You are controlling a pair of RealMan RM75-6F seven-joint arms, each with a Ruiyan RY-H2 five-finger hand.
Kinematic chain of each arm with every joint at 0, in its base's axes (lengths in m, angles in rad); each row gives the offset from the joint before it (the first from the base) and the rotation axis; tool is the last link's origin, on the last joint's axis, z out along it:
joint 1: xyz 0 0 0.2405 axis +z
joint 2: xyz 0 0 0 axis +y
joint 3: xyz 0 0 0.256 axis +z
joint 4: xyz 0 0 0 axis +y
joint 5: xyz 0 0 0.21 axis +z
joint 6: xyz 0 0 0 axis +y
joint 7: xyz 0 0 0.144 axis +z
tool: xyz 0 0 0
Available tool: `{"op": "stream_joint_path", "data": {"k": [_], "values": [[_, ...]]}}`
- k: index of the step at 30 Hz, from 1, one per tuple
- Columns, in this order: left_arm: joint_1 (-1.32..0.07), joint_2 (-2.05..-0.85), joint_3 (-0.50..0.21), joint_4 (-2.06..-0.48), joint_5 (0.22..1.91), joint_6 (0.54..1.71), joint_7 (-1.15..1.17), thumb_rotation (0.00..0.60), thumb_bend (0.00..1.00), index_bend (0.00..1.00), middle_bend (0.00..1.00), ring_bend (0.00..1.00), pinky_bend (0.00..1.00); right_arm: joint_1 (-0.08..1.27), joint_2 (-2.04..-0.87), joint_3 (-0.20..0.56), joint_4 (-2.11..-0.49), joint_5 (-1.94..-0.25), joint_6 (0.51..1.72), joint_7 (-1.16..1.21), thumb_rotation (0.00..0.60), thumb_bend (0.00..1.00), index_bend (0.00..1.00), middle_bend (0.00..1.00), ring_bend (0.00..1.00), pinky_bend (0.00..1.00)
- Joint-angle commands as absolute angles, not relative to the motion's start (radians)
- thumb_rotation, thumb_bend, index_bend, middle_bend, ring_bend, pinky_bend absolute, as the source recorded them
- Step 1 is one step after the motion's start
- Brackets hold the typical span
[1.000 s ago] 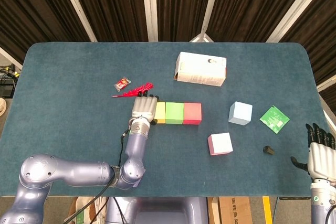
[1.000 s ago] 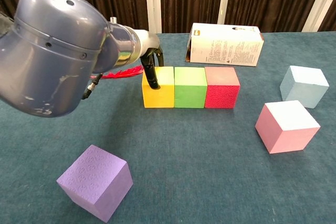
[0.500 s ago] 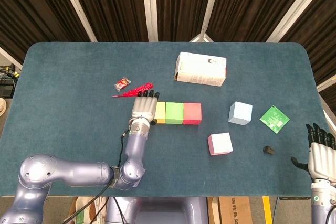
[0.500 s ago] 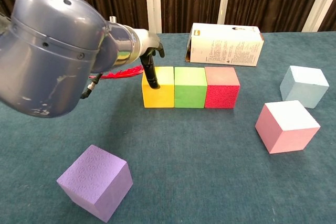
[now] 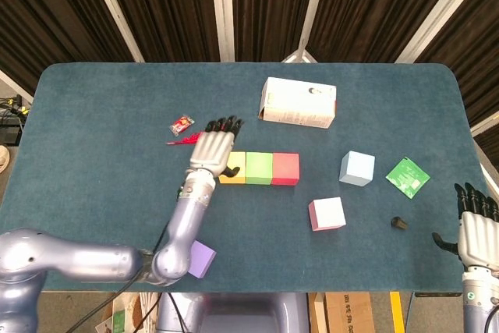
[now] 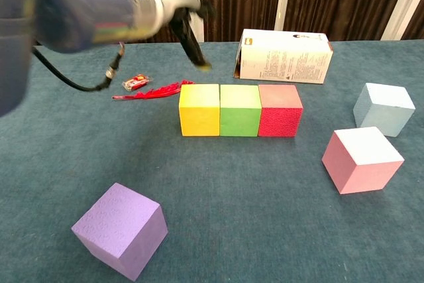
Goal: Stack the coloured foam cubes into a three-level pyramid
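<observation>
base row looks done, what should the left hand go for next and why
Probably bring the left hand back and down to the purple cube near the table's front edge. The yellow cube, green cube and red cube sit side by side in a row, nothing is on top yet, the hand hangs empty above the row's yellow end, and purple is the loose cube on its side.

Bare cloth lies before the cube row (image 6: 240, 109); behind it the white box (image 6: 285, 56) blocks approach.
</observation>
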State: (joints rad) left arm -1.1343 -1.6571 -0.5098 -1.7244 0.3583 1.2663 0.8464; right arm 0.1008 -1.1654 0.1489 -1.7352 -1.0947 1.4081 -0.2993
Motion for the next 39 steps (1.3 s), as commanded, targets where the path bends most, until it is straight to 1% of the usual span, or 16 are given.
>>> {"op": "stream_joint_path", "data": {"k": [1, 3, 4, 6, 9, 13, 16, 18, 20, 23, 27, 33, 35, 39], "values": [[-0.877, -1.44, -0.419, -2.015, 0.75, 1.4, 0.579, 0.6, 0.32, 0.08, 0.0, 0.0, 0.0, 0.1, -1.166, 0.142, -1.737, -1.115, 1.412, -0.294, 0.6, 0.21, 0.0, 0.0, 0.0, 0.0], [-0.783, -1.322, -0.367, -2.122, 0.825, 1.427, 0.535, 0.6, 0.32, 0.08, 0.0, 0.0, 0.0, 0.101, -1.166, 0.135, -1.74, -1.134, 1.413, -0.293, 0.6, 0.21, 0.0, 0.0, 0.0, 0.0], [-0.753, -1.284, -0.349, -2.15, 0.851, 1.432, 0.52, 0.6, 0.32, 0.08, 0.0, 0.0, 0.0, 0.101, -1.167, 0.132, -1.741, -1.14, 1.412, -0.293, 0.6, 0.21, 0.0, 0.0, 0.0, 0.0], [-0.654, -1.156, -0.283, -2.214, 0.949, 1.453, 0.467, 0.6, 0.32, 0.08, 0.0, 0.0, 0.0, 0.103, -1.167, 0.125, -1.749, -1.153, 1.406, -0.294, 0.6, 0.21, 0.0, 0.0, 0.0, 0.0], [-0.515, -1.016, -0.184, -2.206, 1.13, 1.473, 0.309, 0.6, 0.32, 0.08, 0.0, 0.0, 0.0, 0.115, -1.162, 0.12, -1.767, -1.163, 1.379, -0.285, 0.6, 0.21, 0.0, 0.0, 0.0, 0.0], [-0.389, -0.951, -0.088, -2.112, 1.304, 1.522, 0.12, 0.6, 0.32, 0.08, 0.0, 0.0, 0.0, 0.143, -1.135, 0.128, -1.807, -1.175, 1.332, -0.27, 0.6, 0.21, 0.0, 0.0, 0.0, 0.0], [-0.306, -0.945, -0.025, -2.011, 1.424, 1.586, 0.014, 0.6, 0.32, 0.08, 0.0, 0.0, 0.0, 0.186, -1.087, 0.156, -1.869, -1.157, 1.28, -0.286, 0.6, 0.21, 0.0, 0.0, 0.0, 0.0], [-0.263, -0.958, 0.003, -1.954, 1.474, 1.625, -0.01, 0.6, 0.32, 0.08, 0.0, 0.0, 0.0, 0.218, -1.055, 0.184, -1.915, -1.115, 1.257, -0.33, 0.6, 0.21, 0.0, 0.0, 0.0, 0.0], [-0.232, -0.973, 0.02, -1.918, 1.493, 1.648, -0.015, 0.6, 0.31, 0.08, 0.0, 0.0, 0.0, 0.251, -1.033, 0.211, -1.957, -1.066, 1.238, -0.376, 0.6, 0.18, 0.0, 0.0, 0.0, 0.0], [-0.185, -0.999, 0.041, -1.879, 1.5, 1.675, -0.018, 0.6, 0.3, 0.08, 0.0, 0.0, 0.0, 0.322, -1.005, 0.26, -2.024, -0.94, 1.197, -0.466, 0.6, 0.13, 0.0, 0.0, 0.0, 0.0], [-0.14, -1.036, 0.041, -1.839, 1.501, 1.712, -0.041, 0.6, 0.3, 0.08, 0.0, 0.0, 0.0, 0.425, -1.006, 0.306, -2.057, -0.796, 1.162, -0.572, 0.6, 0.11, 0.0, 0.0, 0.0, 0.0], [-0.101, -1.086, 0.025, -1.802, 1.504, 1.744, -0.035, 0.6, 0.3, 0.08, 0.0, 0.0, 0.0, 0.583, -1.104, 0.367, -2.024, -0.566, 1.168, -0.67, 0.6, 0.11, 0.0, 0.0, 0.0, 0.0], [-0.095, -1.092, 0.021, -1.799, 1.502, 1.743, -0.02, 0.6, 0.3, 0.08, 0.0, 0.0, 0.0, 0.636, -1.144, 0.389, -1.99, -0.477, 1.181, -0.694, 0.6, 0.11, 0.0, 0.0, 0.0, 0.0], [-0.088, -1.097, 0.004, -1.799, 1.487, 1.737, 0.0, 0.6, 0.3, 0.08, 0.0, 0.0, 0.0, 0.724, -1.208, 0.408, -1.919, -0.338, 1.209, -0.758, 0.6, 0.11, 0.0, 0.0, 0.0, 0.0]]}}
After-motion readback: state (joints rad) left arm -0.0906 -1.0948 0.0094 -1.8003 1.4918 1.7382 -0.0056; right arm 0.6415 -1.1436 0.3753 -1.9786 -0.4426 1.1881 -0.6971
